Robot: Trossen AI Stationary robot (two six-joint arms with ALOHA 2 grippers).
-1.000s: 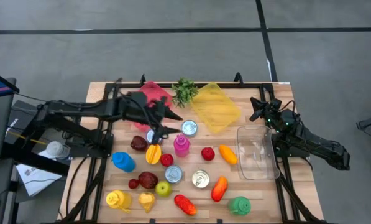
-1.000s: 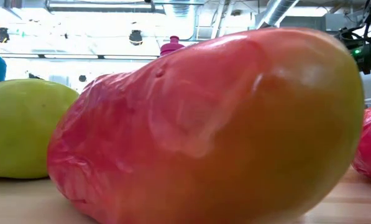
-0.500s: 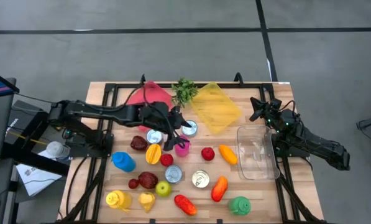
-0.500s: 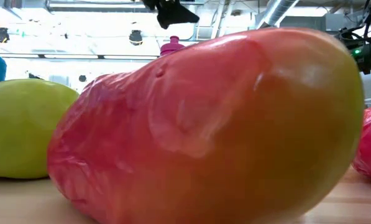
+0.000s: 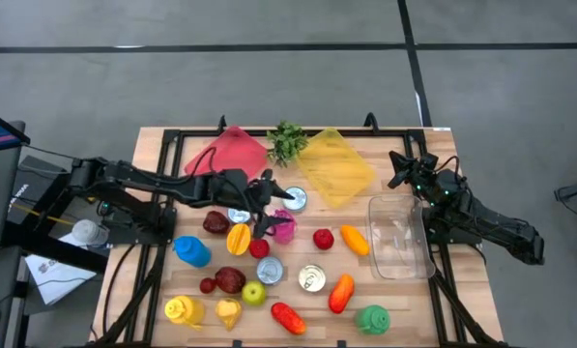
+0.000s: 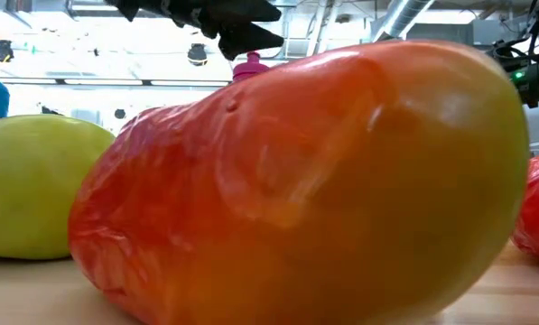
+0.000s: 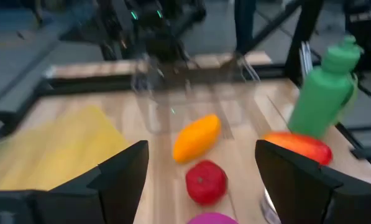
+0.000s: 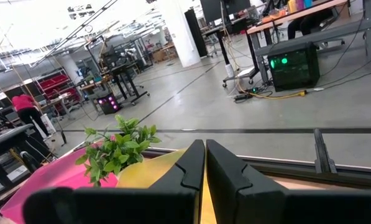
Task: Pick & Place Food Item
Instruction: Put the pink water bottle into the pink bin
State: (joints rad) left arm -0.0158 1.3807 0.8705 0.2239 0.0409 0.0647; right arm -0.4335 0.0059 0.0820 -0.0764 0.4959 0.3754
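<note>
High view: the left tool [image 5: 269, 206] hangs at mid-frame over the crowded table [image 5: 404, 314], fingers spread wide, just above the pink bottle [image 5: 283, 226]. Its wrist view looks past the spread fingers [image 7: 120, 180] at a red fruit [image 7: 205, 182] and an orange one [image 7: 197, 137], so which food it means to take I cannot tell; the wide spread suits dropping over a rounded piece. A clear bin [image 5: 399, 235] sits at centre right, likely the drop place. The right tool [image 8: 204, 163], fingers pressed together and empty, waits at the right edge of the table, clear of the left arm's reach.
</note>
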